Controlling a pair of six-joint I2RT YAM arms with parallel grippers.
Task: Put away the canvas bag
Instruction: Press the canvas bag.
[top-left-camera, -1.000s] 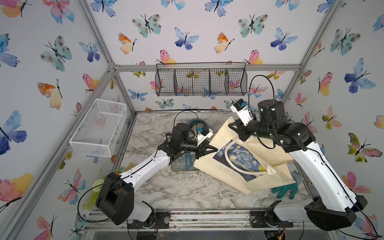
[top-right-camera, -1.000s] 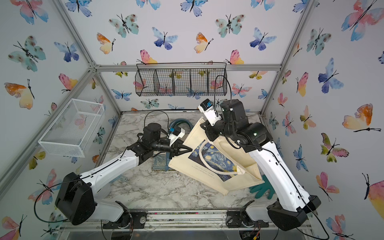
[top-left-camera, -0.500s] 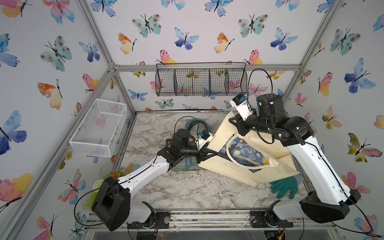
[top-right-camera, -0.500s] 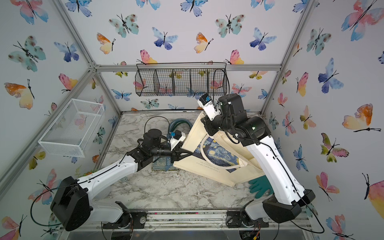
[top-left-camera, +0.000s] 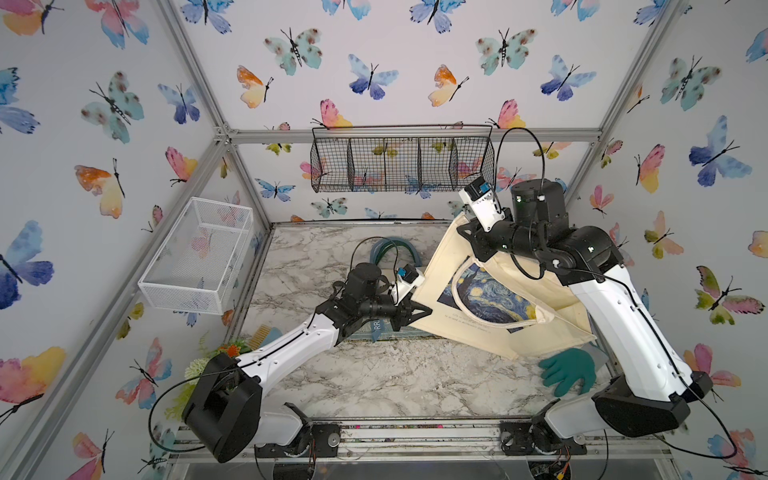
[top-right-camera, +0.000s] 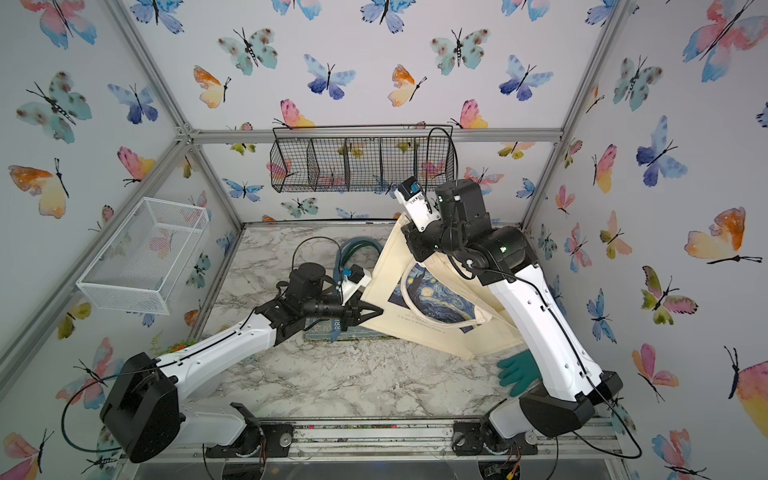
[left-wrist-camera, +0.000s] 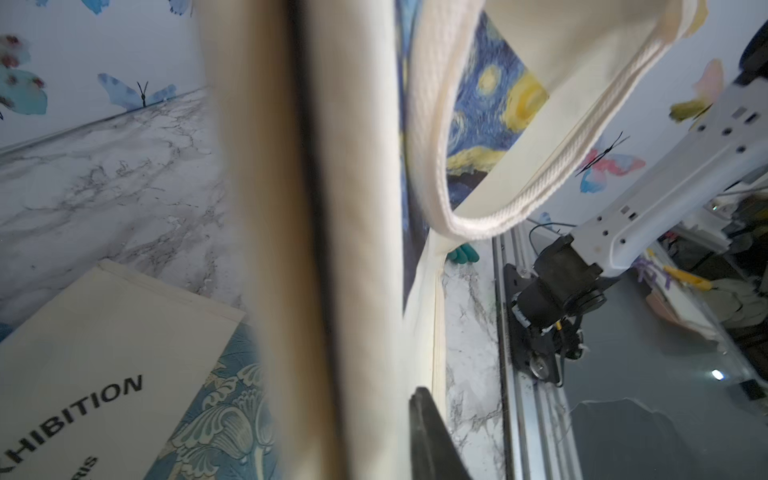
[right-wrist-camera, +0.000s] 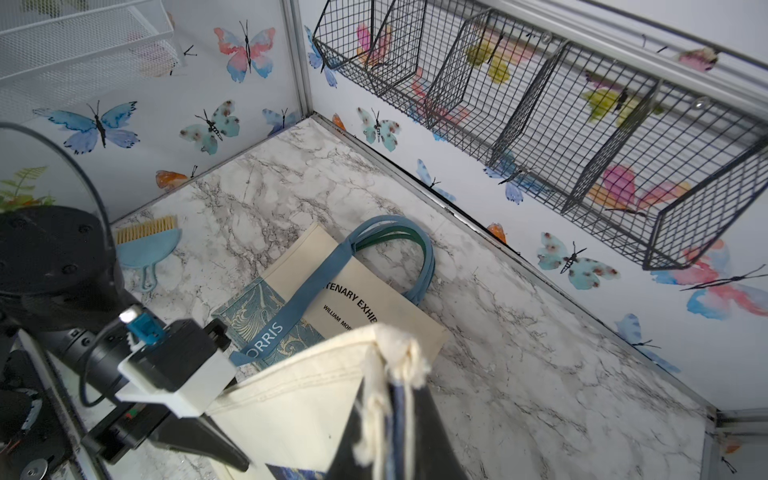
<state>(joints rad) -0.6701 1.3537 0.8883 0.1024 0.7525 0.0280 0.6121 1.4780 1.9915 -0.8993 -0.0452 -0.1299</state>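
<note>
In both top views your right gripper (top-left-camera: 462, 227) is clamped on the top corner of the bag (top-left-camera: 486, 295). The bag hangs slanted from it, with its low corner just beside the glove (top-left-camera: 569, 370) on the table (top-left-camera: 374, 374). Your left gripper (top-left-camera: 420, 309) sits at the bag's side edge, jaws a little apart, above a tote (top-left-camera: 388, 330) lying flat.

In the left wrist view, the bag's edge runs blurred past the lens. One black finger (left-wrist-camera: 430, 432) shows just beside it and the other is hidden, so you cannot tell whether that edge is pinched. The handle (left-wrist-camera: 436, 166) loops across the print.

In the right wrist view, your right fingers press together on the bag's frayed corner (right-wrist-camera: 395, 361). The tote (right-wrist-camera: 374, 299) lies beneath, under the black basket (right-wrist-camera: 582, 124).
</note>
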